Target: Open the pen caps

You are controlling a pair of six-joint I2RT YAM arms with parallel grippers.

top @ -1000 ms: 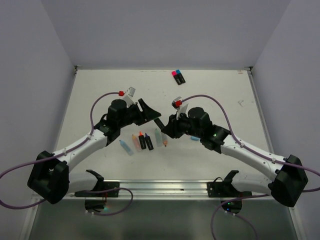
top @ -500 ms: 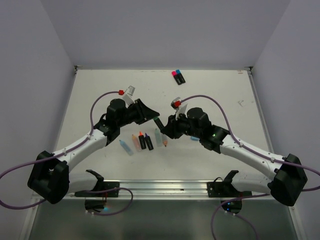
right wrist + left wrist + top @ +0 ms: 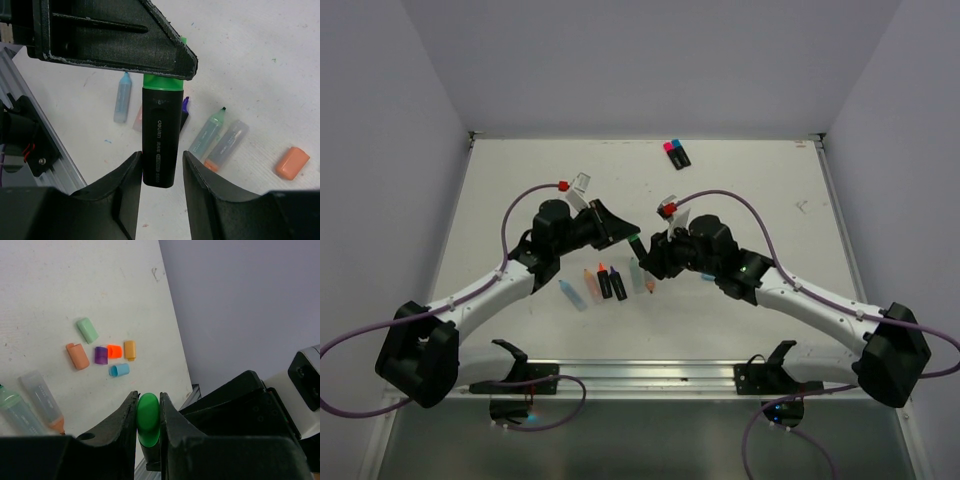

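A black highlighter body with a green pen cap hangs in the air between my two grippers, above the table's middle. My left gripper is shut on the green cap, one finger on each side. My right gripper stands open around the lower end of the black body, with a gap at its right finger. Several loose pen caps lie on the table: mint, salmon, purple, orange-red, amber and cyan.
Several uncapped pens lie in a row below the grippers, among them a pale green one and an orange-tipped one. Two capped pens rest at the table's far edge. A metal rail runs along the near edge.
My left gripper has closed onto the green cap. My right gripper has loosened its hold on the black body, and its arm has shifted slightly to the left.
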